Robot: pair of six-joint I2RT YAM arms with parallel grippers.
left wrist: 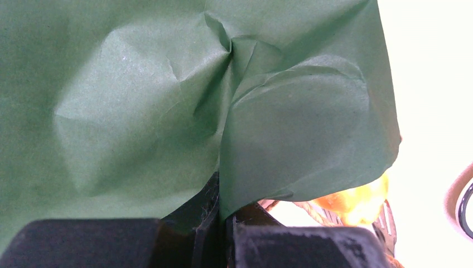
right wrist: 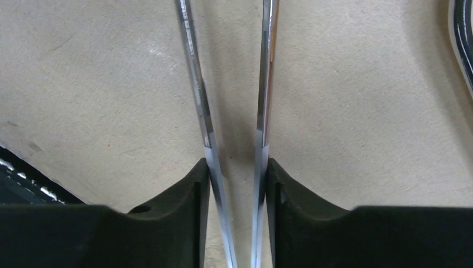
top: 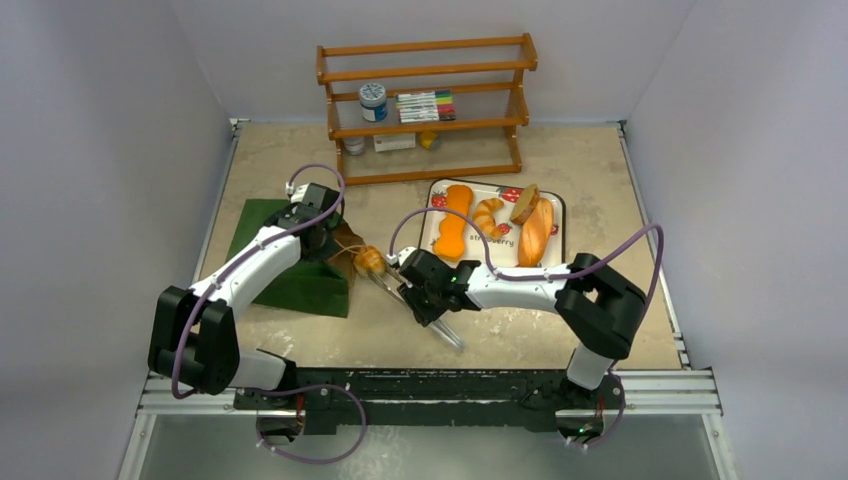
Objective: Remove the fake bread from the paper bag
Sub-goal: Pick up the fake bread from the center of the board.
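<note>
Squeezing tongs [right wrist: 195, 72], the right gripper [right wrist: 237, 167] aimed at the light-looking bun [top: 369, 259]'s middle; the left gripper [left wrist: 220, 223] pinched the floppy paper bag [left wrist: 139, 100].

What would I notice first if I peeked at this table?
Probably the right gripper squeezing shiny metal tongs, their tips at a small golden toy bun in the mouth of the dark green paper bag. The left gripper pinches the bag's edge. Farther back, a white strawberry-printed tray holds orange and golden toy breads.
</note>
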